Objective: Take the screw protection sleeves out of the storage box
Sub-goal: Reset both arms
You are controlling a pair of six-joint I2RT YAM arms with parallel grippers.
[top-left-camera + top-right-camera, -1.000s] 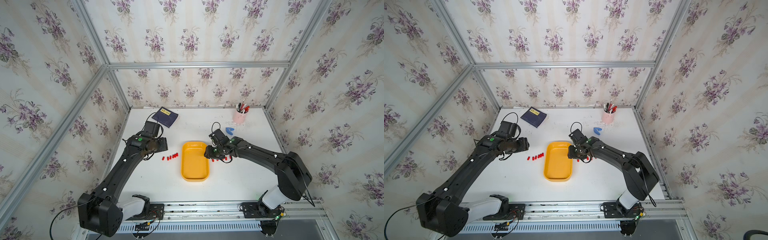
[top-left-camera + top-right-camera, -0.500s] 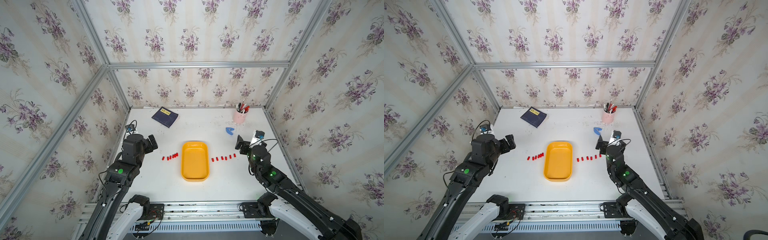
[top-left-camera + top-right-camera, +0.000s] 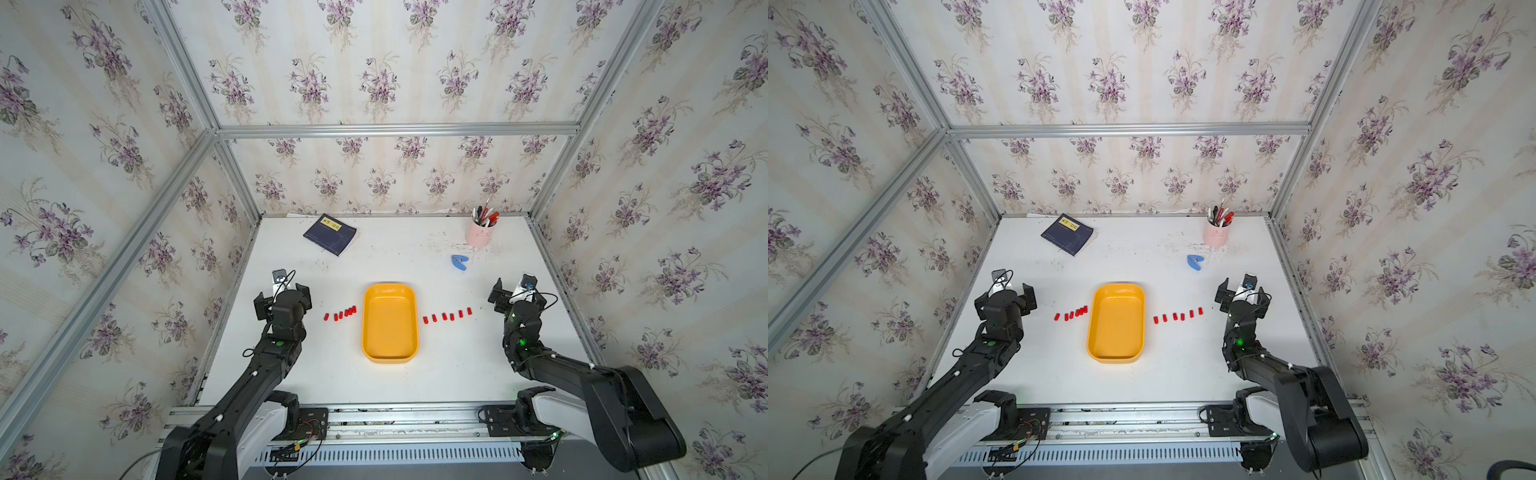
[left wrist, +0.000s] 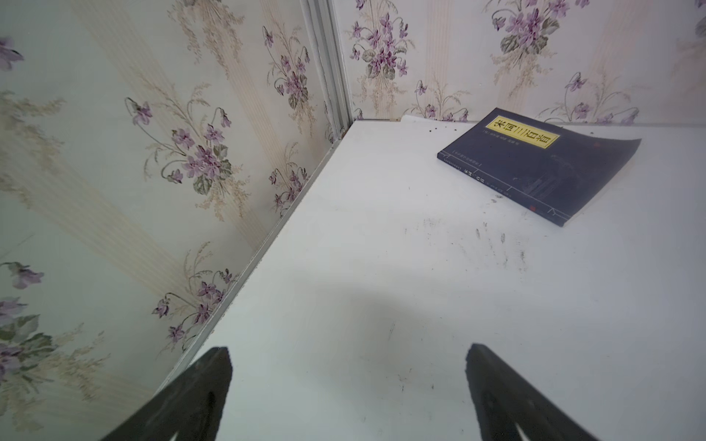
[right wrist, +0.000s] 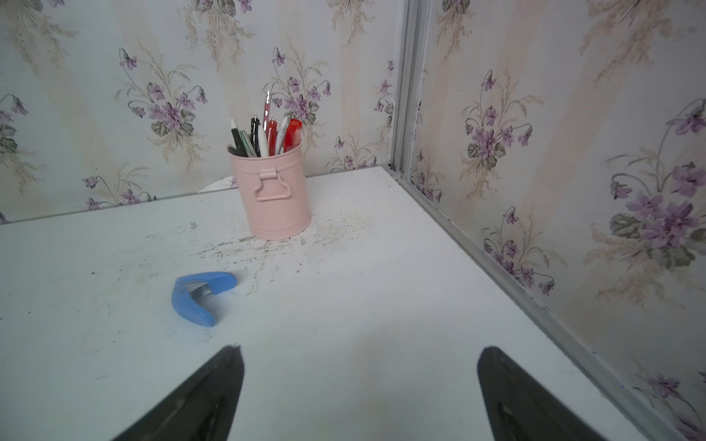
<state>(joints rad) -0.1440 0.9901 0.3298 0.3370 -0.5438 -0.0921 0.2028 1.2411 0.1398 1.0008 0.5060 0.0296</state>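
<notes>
The storage box, a shallow yellow-orange tray, lies mid-table with nothing showing inside it. Several tiny red screw protection sleeves form a row on the table to its left. A second row of sleeves lies to its right. My left gripper hovers left of the left row, open and empty. Right of the right row, my right gripper is open too, over bare table. Neither wrist view shows the box or the sleeves.
A dark blue book lies at the back left. At the back right stands a pink pen cup, with a blue staple remover in front of it. Papered walls close three sides.
Both arms have drawn back from beside the box to the table's outer sides, and both pairs of jaws have opened wide. The sleeve rows and the box lie as before.
</notes>
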